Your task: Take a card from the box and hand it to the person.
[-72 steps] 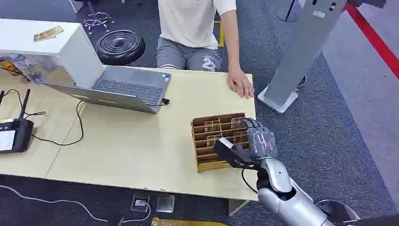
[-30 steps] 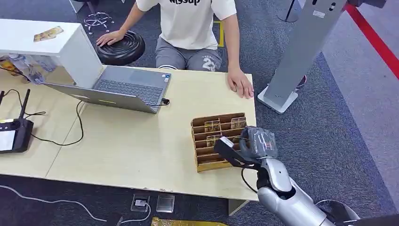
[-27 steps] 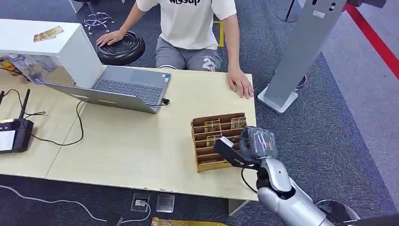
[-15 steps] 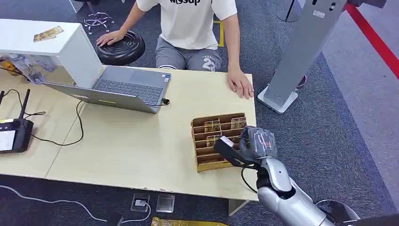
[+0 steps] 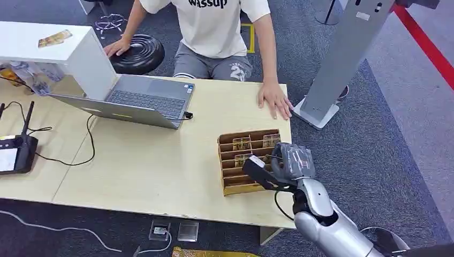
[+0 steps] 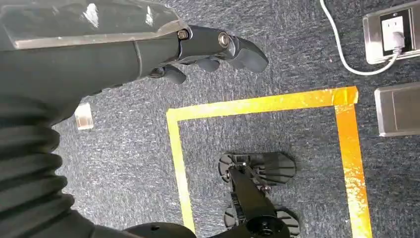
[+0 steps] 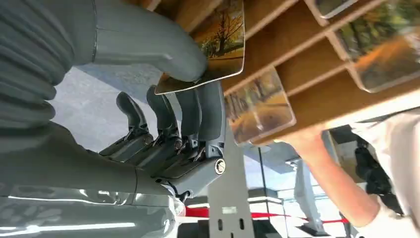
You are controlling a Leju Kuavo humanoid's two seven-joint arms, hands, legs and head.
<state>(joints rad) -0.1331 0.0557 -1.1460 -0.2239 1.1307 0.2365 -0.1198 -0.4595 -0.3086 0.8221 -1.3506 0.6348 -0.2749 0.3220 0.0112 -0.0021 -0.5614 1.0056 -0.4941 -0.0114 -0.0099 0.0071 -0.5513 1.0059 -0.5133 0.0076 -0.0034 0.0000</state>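
Note:
A wooden slotted box stands near the table's right front corner, with picture cards upright in its far slots. My right hand is over the box's right side. In the right wrist view the thumb and fingers pinch an autumn-tree card at a slot of the box; more cards stand beside it. The person sits across the table, one hand flat on the far right edge. My left hand hangs over the carpet and holds nothing.
An open laptop and a white box sit at the back left, and a black device with cables at the left edge. A grey stand rises right of the table. A black stool is beside the person.
My right hand's fingers curled down over the box since the earliest frame and have hardly moved since. The person leaned left, and their hand on the table slid slightly right.

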